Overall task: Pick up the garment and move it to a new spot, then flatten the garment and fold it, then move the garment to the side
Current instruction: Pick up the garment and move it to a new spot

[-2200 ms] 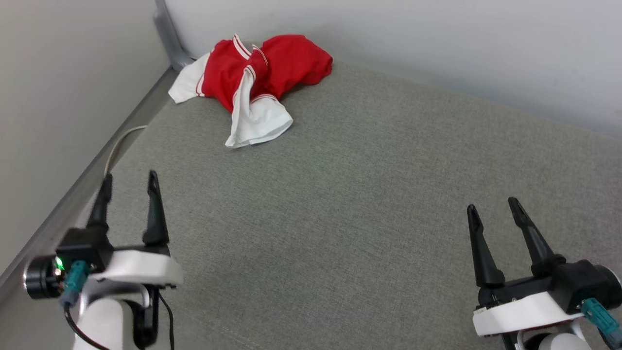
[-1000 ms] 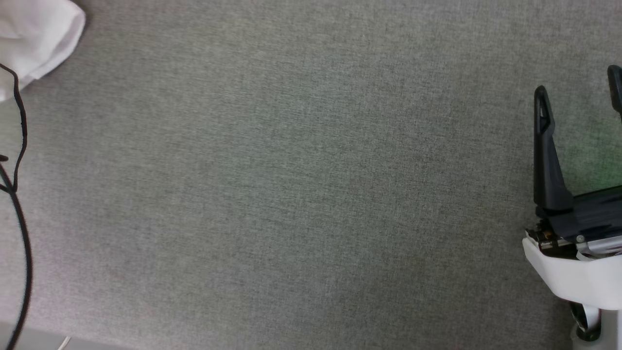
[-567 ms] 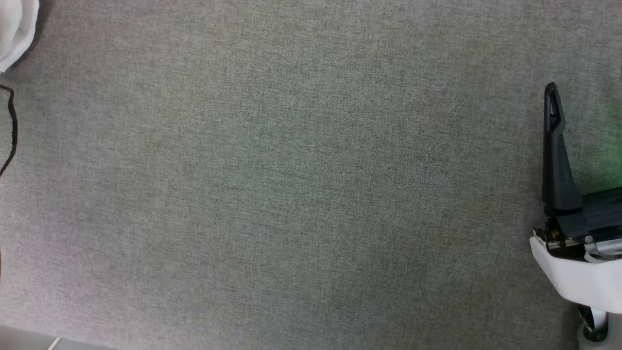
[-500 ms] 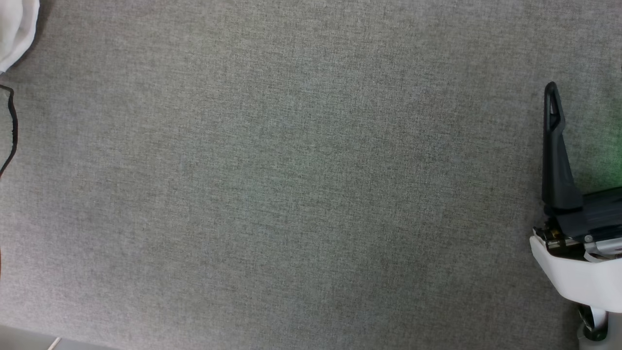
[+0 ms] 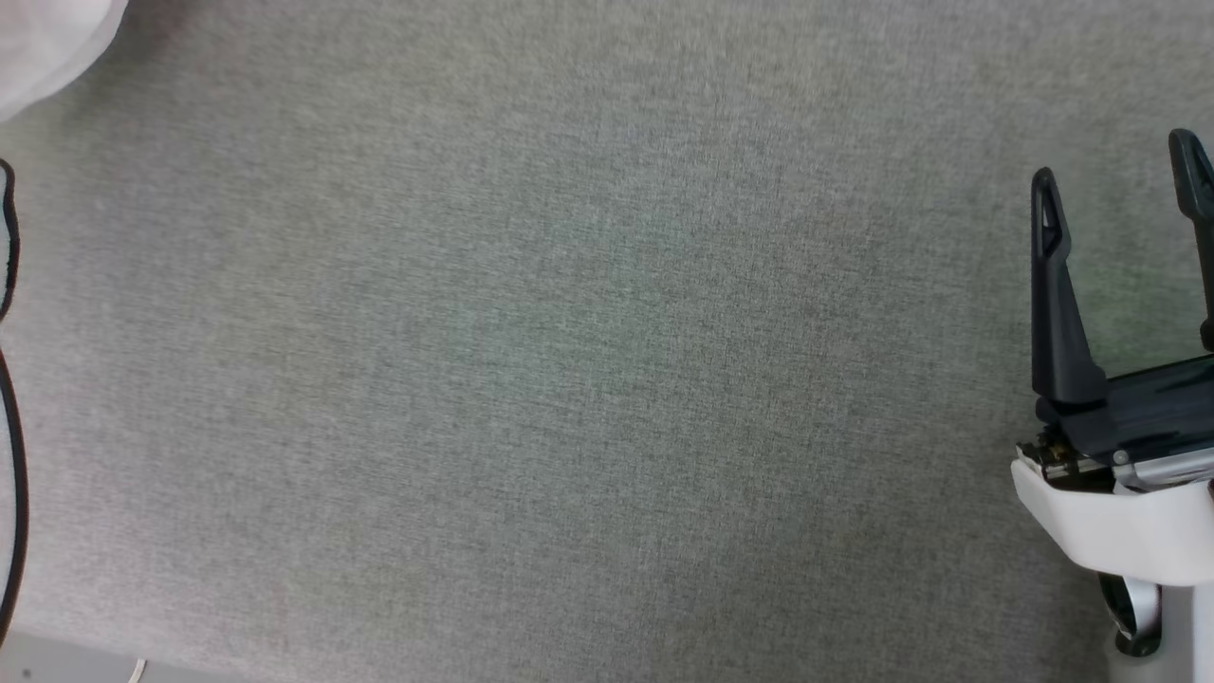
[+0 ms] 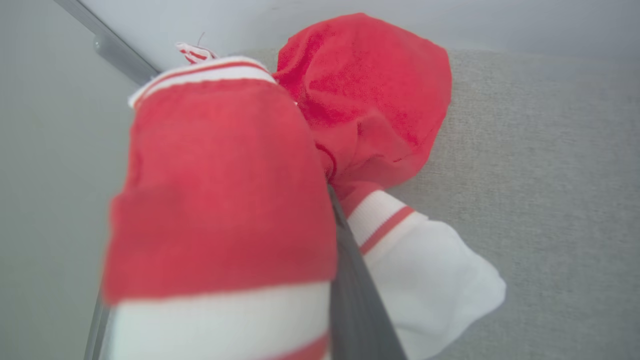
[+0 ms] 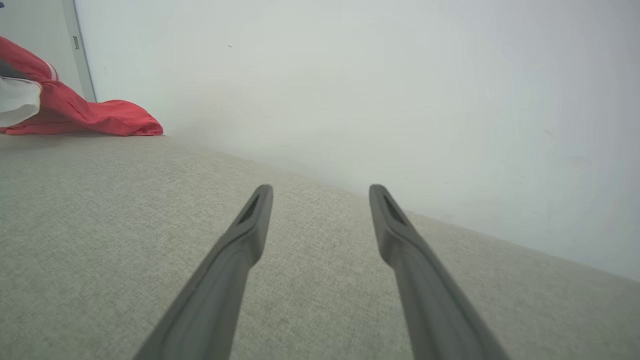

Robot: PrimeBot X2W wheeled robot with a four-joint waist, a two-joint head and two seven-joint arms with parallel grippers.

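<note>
Our left pincer (image 6: pixel 326 194) is clamped on the garment (image 6: pixel 225 175), which lies bunched on the grey worktop (image 6: pixel 550 175) in the corner by the wall (image 6: pixel 500 22). Our right pincer (image 5: pixel 1114 166) hovers low over bare worktop, jaws spread wide, well apart from it.

The garment (image 6: pixel 220 185) is soft, matt knitted cloth in red and white, and the bench (image 5: pixel 569 379) has a rough grey woven cloth cover. The right hand (image 7: pixel 321 192) has matt dark plastic fingers (image 7: pixel 225 280) and a smooth, slightly glossy white shell (image 5: pixel 1110 522). At 11 o'clock of the left wrist view, the strip (image 6: pixel 111 48) looks like dull grey metal.
</note>
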